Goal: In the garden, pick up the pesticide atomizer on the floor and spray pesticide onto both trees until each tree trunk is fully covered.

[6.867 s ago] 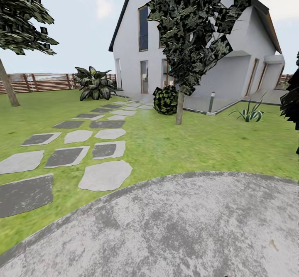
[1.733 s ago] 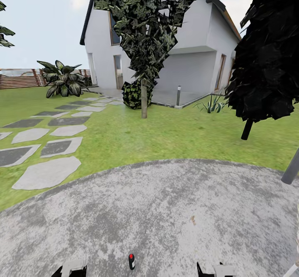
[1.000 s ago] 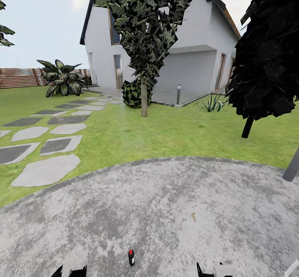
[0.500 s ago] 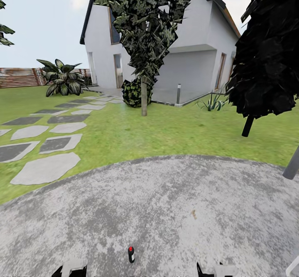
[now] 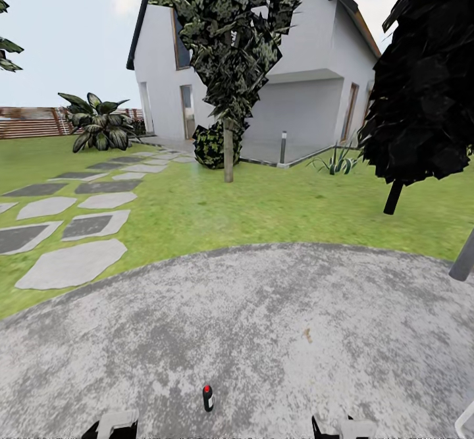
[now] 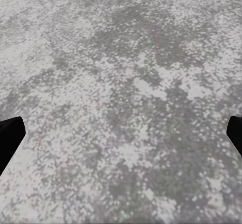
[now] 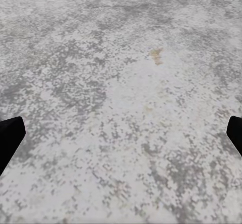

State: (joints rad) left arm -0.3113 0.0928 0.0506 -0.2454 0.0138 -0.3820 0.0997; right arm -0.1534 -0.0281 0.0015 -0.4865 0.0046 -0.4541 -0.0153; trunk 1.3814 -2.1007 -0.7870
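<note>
Step in hand: approach for pickup. The pesticide atomizer [image 5: 208,397] stands upright on the grey paved circle [image 5: 263,320] at 6 o'clock in the head view, between both arms. Both grippers are spread wide and empty; next, lower one gripper around the atomizer and close.

Round paved pad [image 5: 276,320]: mottled grey-white, rough, matt, stone- or concrete-like; same speckled grain seen in both wrist views. Stepping stones [image 5: 72,262]: flat, matt, light and dark grey slabs. Lawn [image 5: 283,208]: blurred green grass, matt. Fence [image 5: 29,122]: brown horizontal wooden slats. House walls [image 5: 309,106]: smooth, matt white, plaster-like; windows dark, glassy. Tree trunk [image 5: 228,156]: grey-brown, matt. Pesticide atomizer [image 5: 208,397]: dark body, slightly glossy, red top.
</note>
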